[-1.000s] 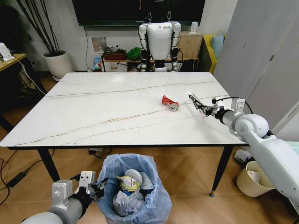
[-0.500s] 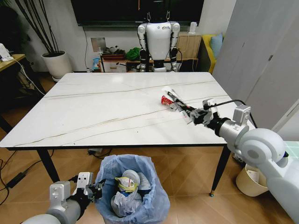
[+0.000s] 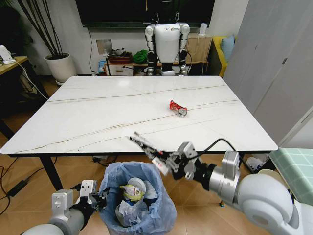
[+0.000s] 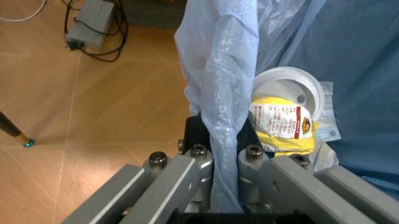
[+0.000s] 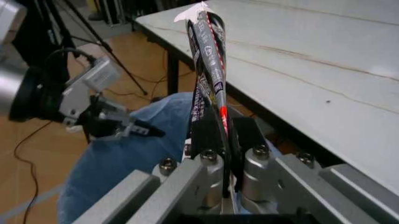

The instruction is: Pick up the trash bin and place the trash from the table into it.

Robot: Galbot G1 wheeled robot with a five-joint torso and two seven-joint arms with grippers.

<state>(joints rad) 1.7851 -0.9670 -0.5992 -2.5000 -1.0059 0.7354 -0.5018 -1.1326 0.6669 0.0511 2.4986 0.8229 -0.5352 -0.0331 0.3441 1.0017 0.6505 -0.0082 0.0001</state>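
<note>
Protruding from right gripper (image 3: 172, 163), stick wrapper (image 3: 145, 145)

Open air above the trash bin (image 3: 139, 203) mouth, between counter (image 3: 98, 117) edge and bag rim. Partly taken by the right gripper (image 3: 172, 164) clamping a thin dark wrapper (image 3: 145, 146). Left gripper (image 3: 100, 199) pinching the bag rim. Counter bare except a crushed red can (image 3: 178, 107).

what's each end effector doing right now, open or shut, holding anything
Left end effector: shut on the trash bin's blue bag rim.
Right end effector: shut on the thin dark wrapper, over the bin.
</note>
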